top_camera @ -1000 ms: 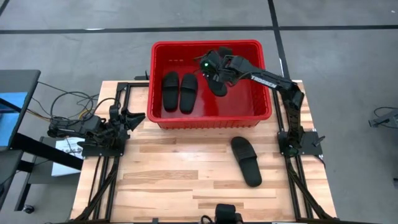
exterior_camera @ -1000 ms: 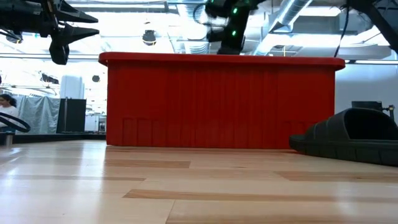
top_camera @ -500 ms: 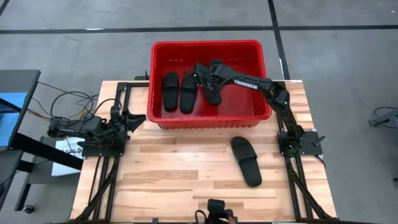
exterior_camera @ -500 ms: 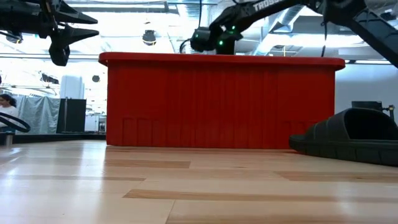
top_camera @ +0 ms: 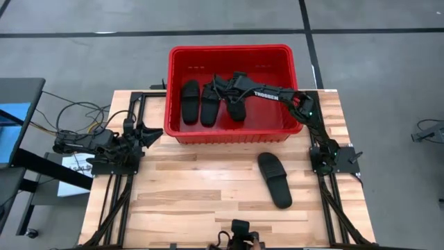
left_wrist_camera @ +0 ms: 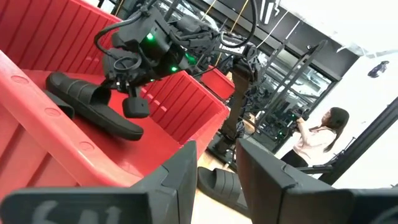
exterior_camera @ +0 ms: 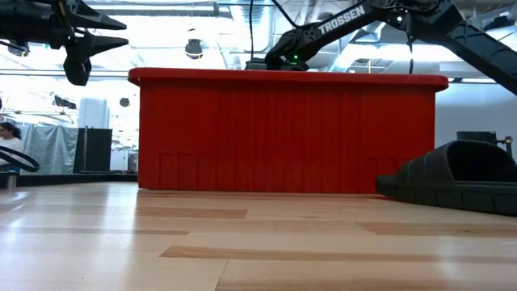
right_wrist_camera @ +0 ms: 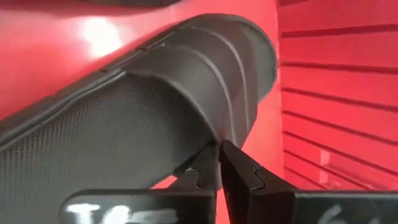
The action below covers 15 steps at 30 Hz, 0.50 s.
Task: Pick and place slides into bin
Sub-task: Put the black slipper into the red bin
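I am seeing the right gripper (top_camera: 232, 89) pinching 1 slide's (top_camera: 237, 105) strap inside the bin (top_camera: 236, 50); left gripper (top_camera: 154, 130) is waiting partly open.

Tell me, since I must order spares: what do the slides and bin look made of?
Slides: probably foam or rubber, matte black, with a fine woven-looking texture on the one in the bin. Bin: seemingly moulded plastic, glossy red, with ribbed walls.

In the low view the bin (exterior_camera: 287, 133) wall hides the slides inside; the slide (exterior_camera: 456, 178) near the bench's right edge is cut off by the frame.
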Each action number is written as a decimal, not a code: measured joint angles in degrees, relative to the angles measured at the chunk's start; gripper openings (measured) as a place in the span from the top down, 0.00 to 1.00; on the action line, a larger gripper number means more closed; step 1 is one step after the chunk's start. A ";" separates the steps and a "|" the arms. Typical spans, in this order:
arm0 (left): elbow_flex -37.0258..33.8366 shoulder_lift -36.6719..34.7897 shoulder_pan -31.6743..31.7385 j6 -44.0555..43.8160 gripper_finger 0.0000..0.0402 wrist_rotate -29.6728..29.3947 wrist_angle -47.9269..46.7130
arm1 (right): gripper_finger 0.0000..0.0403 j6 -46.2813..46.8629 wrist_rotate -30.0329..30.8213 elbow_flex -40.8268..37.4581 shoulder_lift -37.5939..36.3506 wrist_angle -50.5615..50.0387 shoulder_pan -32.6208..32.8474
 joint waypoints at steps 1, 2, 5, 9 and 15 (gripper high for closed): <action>0.00 0.00 0.00 0.00 0.74 0.00 -0.02 | 1.00 0.04 -0.04 0.00 0.04 -0.41 0.00; 0.00 0.00 0.00 -0.02 0.74 0.00 -0.02 | 1.00 0.02 -0.10 0.00 0.04 -0.40 0.00; 0.00 0.00 0.00 -0.03 0.74 0.02 -0.04 | 1.00 0.00 -0.15 0.00 0.08 -0.29 0.00; 0.00 0.00 0.00 -0.04 0.74 0.04 -0.04 | 0.99 -0.16 -0.17 0.00 0.08 -0.32 0.00; 0.00 0.00 0.00 -0.04 0.74 0.12 -0.06 | 0.92 -0.57 -0.38 0.00 0.08 -0.23 -0.02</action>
